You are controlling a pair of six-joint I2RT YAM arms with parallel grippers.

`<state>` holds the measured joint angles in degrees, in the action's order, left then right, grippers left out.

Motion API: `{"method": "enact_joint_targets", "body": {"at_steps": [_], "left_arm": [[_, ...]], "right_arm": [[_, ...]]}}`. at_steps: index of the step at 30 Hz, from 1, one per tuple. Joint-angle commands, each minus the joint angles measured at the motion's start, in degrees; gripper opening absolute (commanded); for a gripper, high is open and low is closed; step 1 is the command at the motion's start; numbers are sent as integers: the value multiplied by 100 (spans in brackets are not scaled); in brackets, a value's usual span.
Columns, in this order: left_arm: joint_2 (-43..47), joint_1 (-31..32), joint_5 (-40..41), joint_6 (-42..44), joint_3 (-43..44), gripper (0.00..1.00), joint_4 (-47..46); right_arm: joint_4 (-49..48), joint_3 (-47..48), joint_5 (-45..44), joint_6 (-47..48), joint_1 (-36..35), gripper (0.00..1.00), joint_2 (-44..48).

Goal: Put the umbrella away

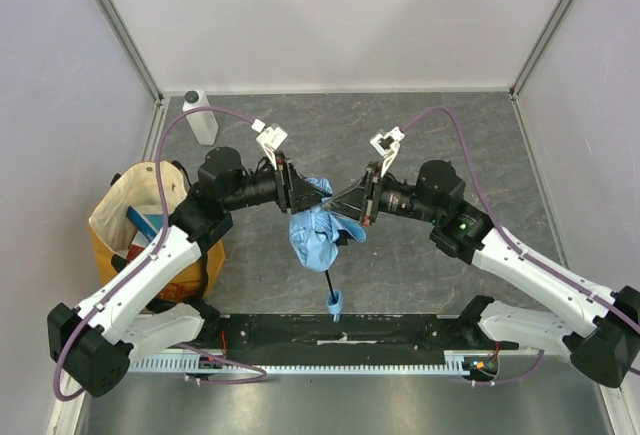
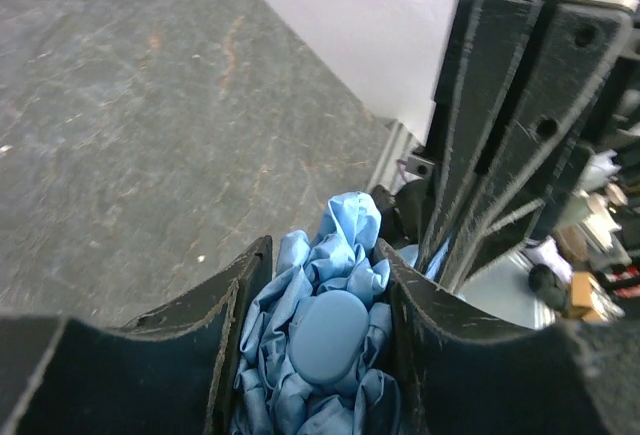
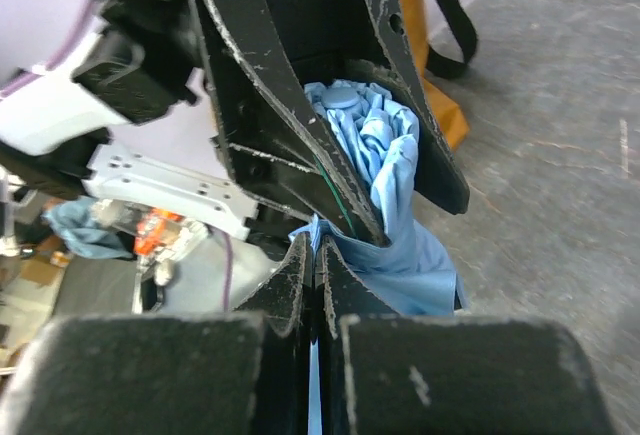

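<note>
Far out to the left of the left fingers stands the yellow and cream bag (image 1: 128, 217), its mouth open upward. I think this is where the umbrella should go. A white bottle (image 1: 201, 117) stands beyond the bag, near the back wall, well apart from both pairs of fingers.

The left gripper (image 2: 322, 285) is clamped on the umbrella (image 1: 318, 233). Its two fingers (image 2: 245, 290) stand partly apart because the bunched blue cloth and the round blue cap fill the space between them. They squeeze the folds from both sides, which probably keeps the loose cloth gathered into one bundle.

The umbrella hangs between the two grippers, lifted off the table as far as I can judge. The cloth falls down from the fingers, and the black shaft (image 1: 328, 280) points toward the near edge, ending in a small blue handle (image 1: 334, 303).

Just to the right, the right gripper (image 3: 317, 255) has its fingers (image 3: 350, 290) pressed together on a thin fold of the blue cloth, directly beside the left fingertips. It seems to pull this loose flap tight, so that the cloth does not spread open while the bundle is carried to the bag.
</note>
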<state>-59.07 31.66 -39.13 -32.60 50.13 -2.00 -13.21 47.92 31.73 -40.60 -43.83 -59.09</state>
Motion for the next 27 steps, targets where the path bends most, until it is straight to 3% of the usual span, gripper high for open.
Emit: {"method": "enact_joint_targets", "body": {"at_steps": [1,10,20,27], "left_arm": [[-105,279,2531,386,348,2,726],[35,859,4326,-317,208,2,772],[27,947,5170,-1247,-292,2,491],[-1070,956,5784,-2495,-206,2,-45]], "right_arm": [[976,981,-172,991,-1011,0,-251],[1707,1342,-2010,1607,-2357,0,-946],[1893,1264,-3794,1248,-2779,0,-1236],[2788,1755,-4807,1809,-2657,0,-1719]]}}
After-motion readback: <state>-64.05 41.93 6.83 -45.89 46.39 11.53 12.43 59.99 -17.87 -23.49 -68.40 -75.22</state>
